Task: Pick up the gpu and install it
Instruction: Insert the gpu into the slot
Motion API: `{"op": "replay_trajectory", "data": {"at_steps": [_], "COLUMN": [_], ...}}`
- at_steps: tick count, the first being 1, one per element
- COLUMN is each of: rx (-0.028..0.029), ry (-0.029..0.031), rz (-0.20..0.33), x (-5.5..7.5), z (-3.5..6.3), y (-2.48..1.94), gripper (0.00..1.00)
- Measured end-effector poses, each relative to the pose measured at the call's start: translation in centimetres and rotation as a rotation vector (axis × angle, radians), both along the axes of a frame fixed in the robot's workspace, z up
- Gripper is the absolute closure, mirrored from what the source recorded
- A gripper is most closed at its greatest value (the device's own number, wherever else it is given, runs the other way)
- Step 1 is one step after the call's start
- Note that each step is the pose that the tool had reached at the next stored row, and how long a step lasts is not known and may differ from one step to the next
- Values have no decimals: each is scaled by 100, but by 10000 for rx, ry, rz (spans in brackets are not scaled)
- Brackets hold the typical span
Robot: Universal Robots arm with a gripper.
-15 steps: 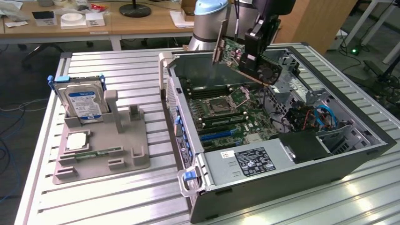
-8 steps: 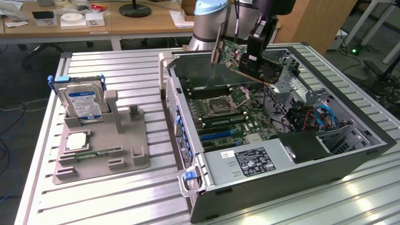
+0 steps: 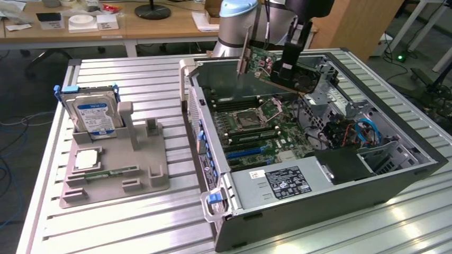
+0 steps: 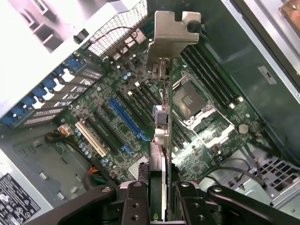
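At the exterior view's left, a hard drive (image 3: pixel 93 116) stands in a grey fixture (image 3: pixel 141 185). Toward twelve o'clock over the open computer case (image 3: pixel 395 174), the gripper (image 3: pixel 286 71) pinches the gpu (image 3: pixel 259 59), which is tilted above the motherboard (image 3: pixel 279 140). Lowered askew, its edge could miss the blue slot (image 4: pixel 129 119), or its silvery bracket (image 4: pixel 171 35) could snag the case wall. The card is thin and green-faced, with a black cooler.

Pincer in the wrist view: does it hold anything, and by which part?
The pincer holds the gpu, clamped on both flat faces, away from its metal bracket.
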State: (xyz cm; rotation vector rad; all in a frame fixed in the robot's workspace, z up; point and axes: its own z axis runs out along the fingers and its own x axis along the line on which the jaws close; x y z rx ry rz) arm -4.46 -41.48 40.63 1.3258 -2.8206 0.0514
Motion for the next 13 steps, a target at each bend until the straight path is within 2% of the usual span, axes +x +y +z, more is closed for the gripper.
{"op": "replay_trajectory", "data": {"at_steps": [3, 13], "rx": [0, -11], "ry": [1, 0], "rz": [369, 1112], "x": [0, 0], "z": [-4, -30], "y": [0, -3], "gripper": [73, 73]}}
